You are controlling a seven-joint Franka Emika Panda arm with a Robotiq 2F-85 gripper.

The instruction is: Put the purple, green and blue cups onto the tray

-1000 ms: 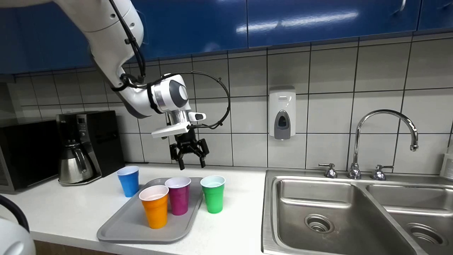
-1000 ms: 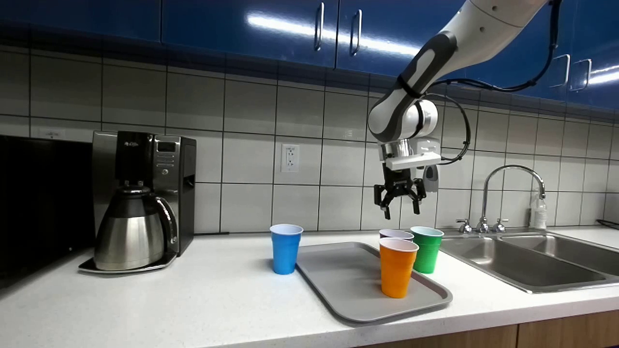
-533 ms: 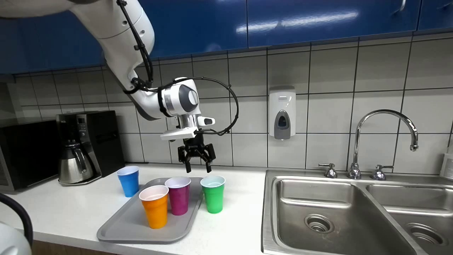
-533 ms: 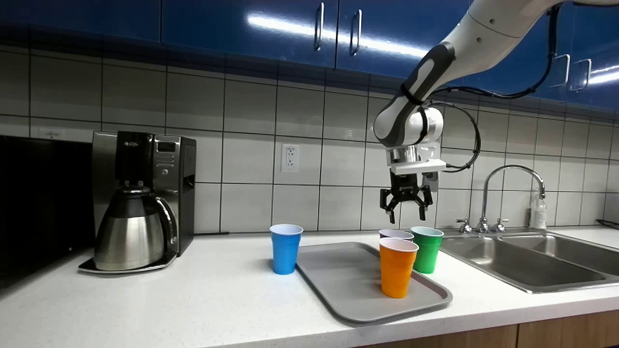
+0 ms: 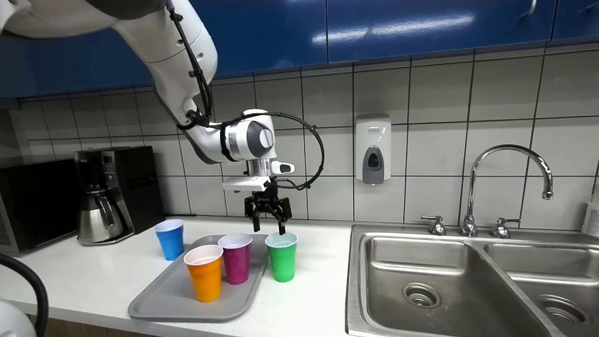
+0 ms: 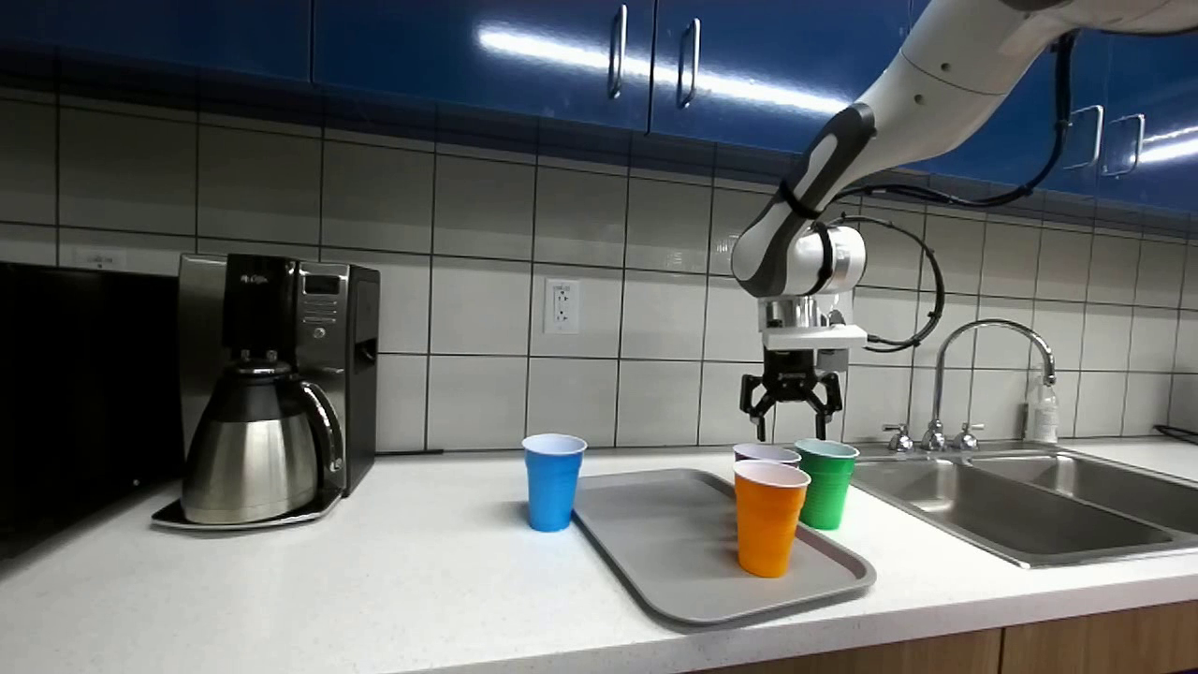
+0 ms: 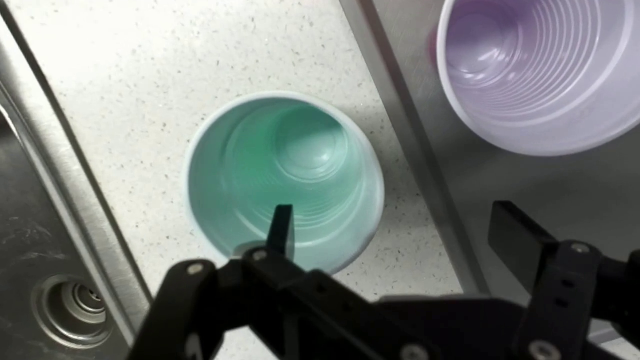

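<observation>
Gripper (image 5: 269, 230), spread wide and empty, partly over green cup (image 5: 282, 262) (clearance unclear), presumably for lifting from counter (image 5: 318, 276) beside tray (image 5: 164, 299); purple cup (image 5: 237, 264) already on tray; blue cup (image 5: 170, 241) off opposite edge, awaiting transfer.

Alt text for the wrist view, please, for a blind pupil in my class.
A green cup on a speckled white counter, seen from above, partly hidden by the robot's open black gripper. A steel sink lies at left; a grey tray at right holds a purple cup, cropped by the frame.
</observation>
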